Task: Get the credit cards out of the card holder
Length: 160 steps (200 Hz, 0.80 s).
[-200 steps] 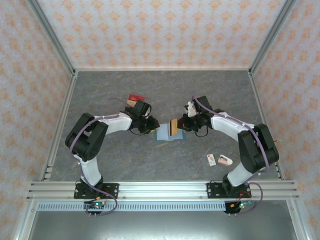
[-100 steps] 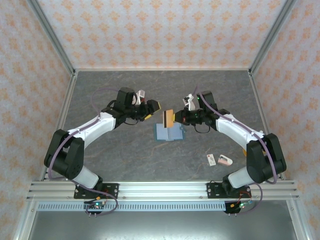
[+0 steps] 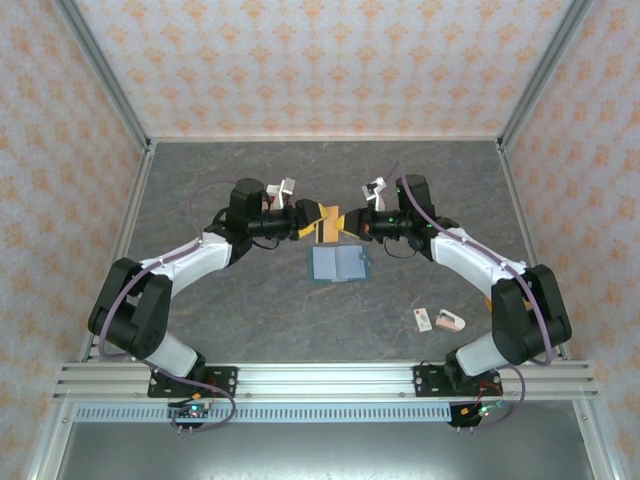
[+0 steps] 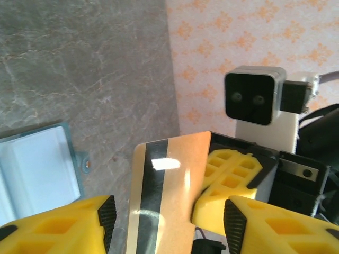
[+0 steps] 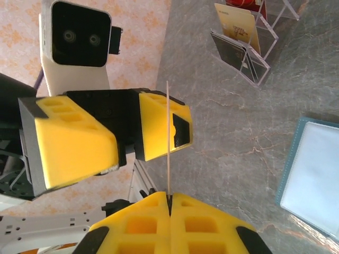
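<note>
1. Credit card (image 4: 169, 196): tan with a dark stripe, held roughly flat in the air above the table (image 3: 250, 310), between the two arms.
2. Right claw (image 5: 169, 197): fingers pressed together, clamped on one edge of the card.
3. Left claw (image 4: 167, 210): jaws apart, one on either side of the card, not gripping it.
4. Card holder (image 3: 338, 264): lying open on the table, just below the card.
5. Handling (judgement): the card is probably light, stiff, thin and slick. Pinch it across its flat faces near a free edge; a skewed grip may let it pivot.
</note>
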{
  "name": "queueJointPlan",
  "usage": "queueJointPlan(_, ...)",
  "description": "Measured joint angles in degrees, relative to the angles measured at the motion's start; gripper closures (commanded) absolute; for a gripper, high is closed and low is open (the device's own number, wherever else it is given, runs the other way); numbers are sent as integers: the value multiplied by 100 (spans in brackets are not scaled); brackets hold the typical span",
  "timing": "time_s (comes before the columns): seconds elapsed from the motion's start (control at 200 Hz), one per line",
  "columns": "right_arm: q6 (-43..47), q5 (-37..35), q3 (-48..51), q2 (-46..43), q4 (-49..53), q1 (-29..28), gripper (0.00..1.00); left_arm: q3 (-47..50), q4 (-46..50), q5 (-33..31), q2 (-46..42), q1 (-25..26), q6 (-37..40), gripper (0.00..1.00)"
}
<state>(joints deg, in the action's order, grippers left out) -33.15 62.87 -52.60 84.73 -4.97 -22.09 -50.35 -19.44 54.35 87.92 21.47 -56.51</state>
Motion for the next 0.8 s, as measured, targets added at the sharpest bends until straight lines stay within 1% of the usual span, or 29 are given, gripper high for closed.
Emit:
queueJointPlan(0.09, -76, 7, 0, 68, -81, 2, 100, 50, -138, 74, 0, -2, -39, 58)
queueJointPlan(0.2, -136, 15, 0, 131, -129, 13, 100, 114, -229, 81, 0, -46, -50, 71)
queueJointPlan(0.245, -138, 13, 0, 153, -133, 15, 100, 129, -245, 76, 0, -57, -83, 80)
queueJointPlan(0.305, -136, 2, 0, 177, -131, 33, 98, 136, -249, 72, 0, -66, -42, 100)
queueJointPlan(0.345, -127, -24, 0, 190, -103, 42, 94, 133, -234, 66, 0, -63, -31, 100)
queueJointPlan(0.375, -116, -35, 0, 203, -61, 52, 88, 131, -214, 55, -2, -63, 9, 100)
queueJointPlan(0.455, -11, -177, -4, 208, 153, 37, 69, 98, 70, -9, -2, -52, 203, 100)
queueJointPlan(0.5, 131, -315, -24, 208, 310, 28, 57, 57, 315, -103, -9, -52, 317, 100)
queueJointPlan(0.606, 433, -815, -39, 188, 767, 37, 35, -105, 1071, -435, -61, -101, 636, 100)
queueJointPlan(0.696, 693, -1287, -20, 122, 1132, 37, 23, -310, 1912, -951, -205, -179, 918, 100)
queueJointPlan(0.801, 916, -1773, 90, -59, 1316, 37, 16, -702, 2929, -1781, -332, -225, 1145, 100)
